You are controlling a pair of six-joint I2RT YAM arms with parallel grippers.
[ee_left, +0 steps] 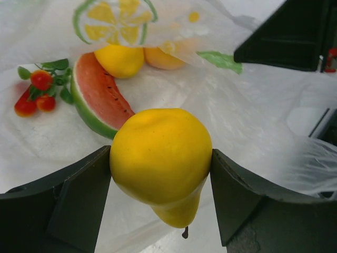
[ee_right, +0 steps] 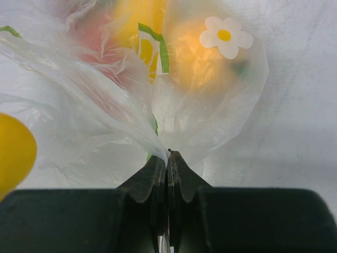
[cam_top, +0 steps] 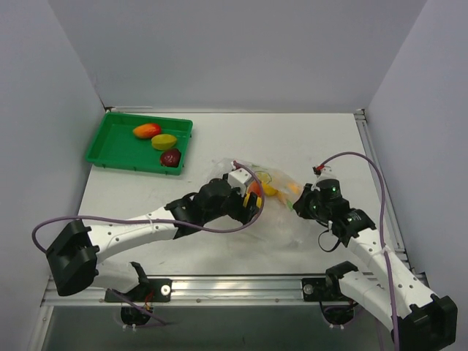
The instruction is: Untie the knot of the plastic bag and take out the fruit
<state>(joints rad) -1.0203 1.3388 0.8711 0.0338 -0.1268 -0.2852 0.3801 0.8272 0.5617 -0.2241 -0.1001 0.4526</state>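
Fruit [cam_top: 269,189] partly out, I'd say: left gripper [ee_left: 160,158] clamps a yellow pear-shaped piece [ee_left: 152,139] over the plastic bag [ee_left: 253,121], right gripper [ee_right: 168,163] pinched tight on its film. Knot isn't visible, probably undone. One dark red fruit [cam_top: 170,157] lies in the green tray [cam_top: 110,142]; watermelon wedge [ee_left: 100,100], lemon [ee_left: 120,59] and an orange one [ee_left: 160,59] wait in the bag.

No readable text, brand or number showing anywhere, the plastic bag [ee_left: 237,116] carrying only printed pictures, a lemon slice [ee_left: 115,20], a white daisy [ee_right: 226,37]
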